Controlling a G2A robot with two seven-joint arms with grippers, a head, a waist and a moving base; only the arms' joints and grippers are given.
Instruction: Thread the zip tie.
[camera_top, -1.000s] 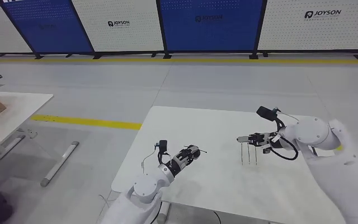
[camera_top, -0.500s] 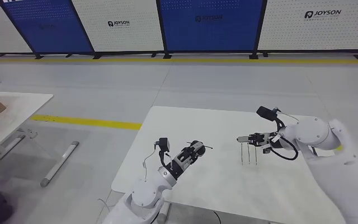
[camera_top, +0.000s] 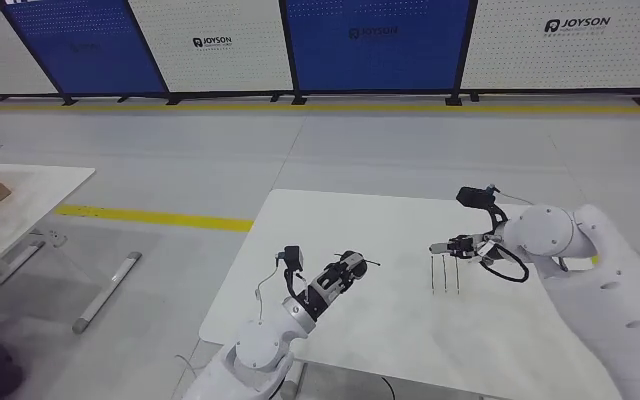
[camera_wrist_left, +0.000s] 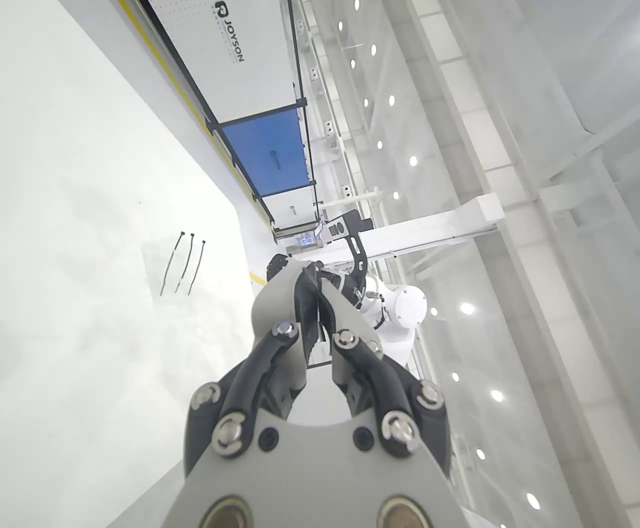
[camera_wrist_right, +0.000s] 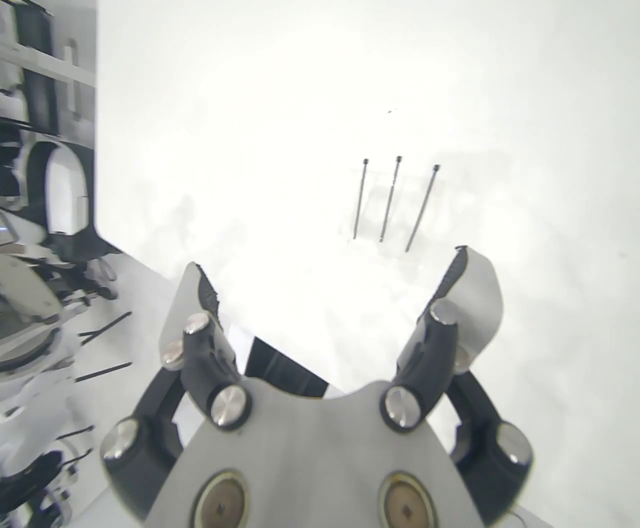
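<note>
Ties (camera_top: 445, 277): three on table (camera_top: 380, 215), fourth tie (camera_top: 367, 263) in clenched left jaws, right jaws released.

Printed logos: a dark one is standing on the left white panel (camera_top: 210, 45) and on the right white panel (camera_top: 555, 45); a fainter one is showing on the blue panel (camera_top: 378, 45) between them

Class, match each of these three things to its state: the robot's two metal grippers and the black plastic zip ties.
Things:
1. left metal gripper
2. right metal gripper
3. three thin black plastic zip ties

States:
A. lying side by side on the white table
B. fingers open
C. fingers shut

Pairs: 1-C, 2-B, 3-A
</note>
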